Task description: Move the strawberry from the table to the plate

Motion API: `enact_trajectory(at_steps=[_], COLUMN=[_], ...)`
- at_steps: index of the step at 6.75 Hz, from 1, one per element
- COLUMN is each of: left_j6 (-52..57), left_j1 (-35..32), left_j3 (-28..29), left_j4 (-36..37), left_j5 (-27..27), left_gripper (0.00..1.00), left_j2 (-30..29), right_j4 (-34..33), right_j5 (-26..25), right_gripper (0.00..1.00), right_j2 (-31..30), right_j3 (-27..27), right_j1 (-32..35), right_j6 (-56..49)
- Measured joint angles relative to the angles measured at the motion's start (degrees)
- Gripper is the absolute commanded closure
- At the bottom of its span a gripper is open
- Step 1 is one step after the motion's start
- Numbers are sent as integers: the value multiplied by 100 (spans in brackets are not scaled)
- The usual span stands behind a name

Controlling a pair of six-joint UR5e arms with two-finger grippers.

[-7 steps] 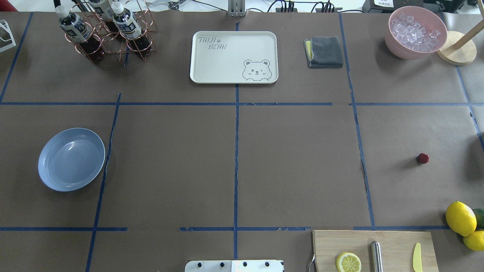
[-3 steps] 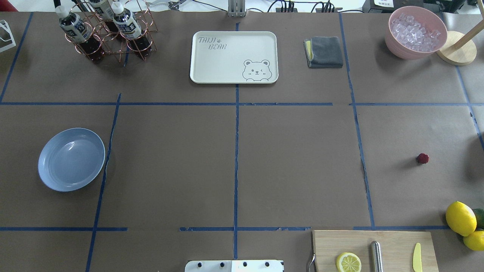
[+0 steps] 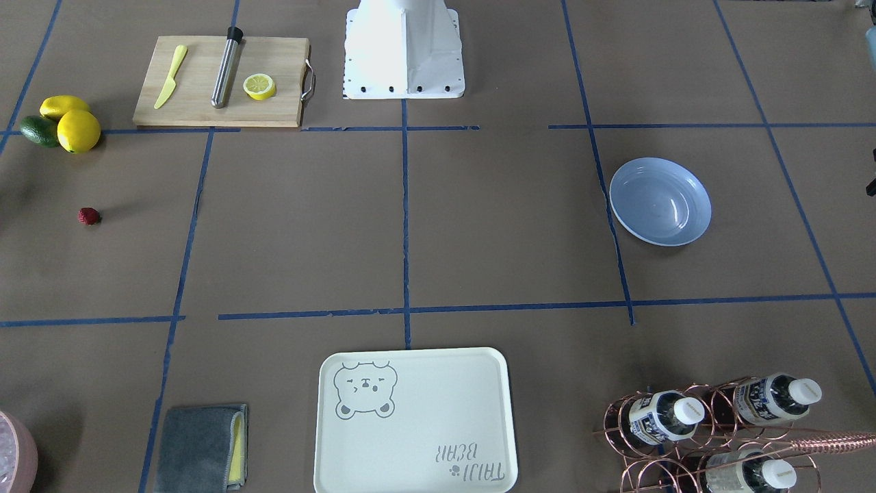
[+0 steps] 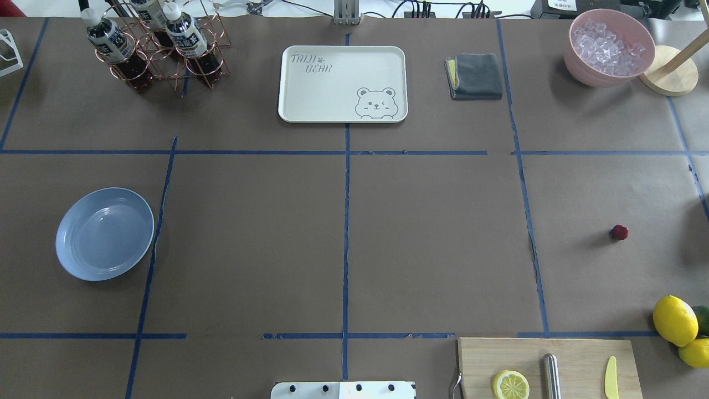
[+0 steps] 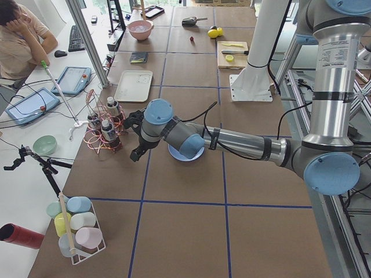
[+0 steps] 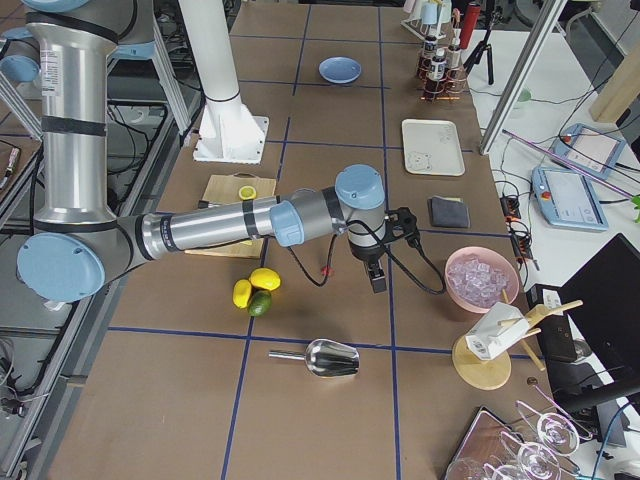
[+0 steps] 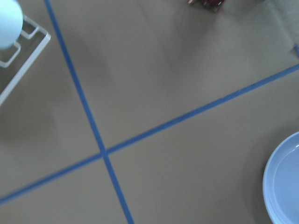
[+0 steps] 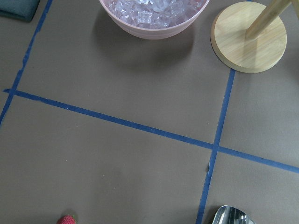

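Observation:
The strawberry (image 4: 619, 232) lies alone on the brown table (image 4: 432, 233) at the right side; it also shows small and red in the front view (image 3: 89, 216) and at the bottom edge of the right wrist view (image 8: 67, 219). The light blue plate (image 4: 104, 233) sits far off at the left, holding nothing. My right gripper (image 6: 392, 250) hovers a little beyond the strawberry (image 6: 326, 268), toward the ice bowl. My left gripper (image 5: 133, 136) hangs beside the plate (image 5: 186, 156), which the arm partly hides. Both grippers are open.
Two lemons (image 4: 674, 320) and an avocado (image 3: 37, 130) lie near the strawberry. A cutting board (image 4: 576, 354) carries a lemon half, a metal rod and a knife. A bear tray (image 4: 343, 83), grey cloth (image 4: 476, 76), ice bowl (image 4: 609, 47), bottle rack (image 4: 158, 47) and metal scoop (image 6: 325, 357) stand around.

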Motion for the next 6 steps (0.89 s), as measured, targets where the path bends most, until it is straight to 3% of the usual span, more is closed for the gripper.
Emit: enact_trajectory(at_steps=[2,3,4,5,6], left_j6=[-832,-1864,-2938,-3898,-4678], left_j1=[501,1047,1624,2125,2500], left_j3=[139,189,256,389,542], left_j4=[-941,-1387,-2013,-2673,-3123], left_j5=[24,278,720,1040,1306], left_gripper=[0,0,11,41,48], left_j2=[110,329,608,879,1048], right_j4=[0,0,0,0,0], right_j5=[2,2,2,2,0], right_gripper=[0,0,0,0,0], right_j2=[36,42,43,37,32], right_j3=[10,8,0,-5,-8], right_j1=[0,0,0,0,0], right_j6=[-3,6,12,15,16])
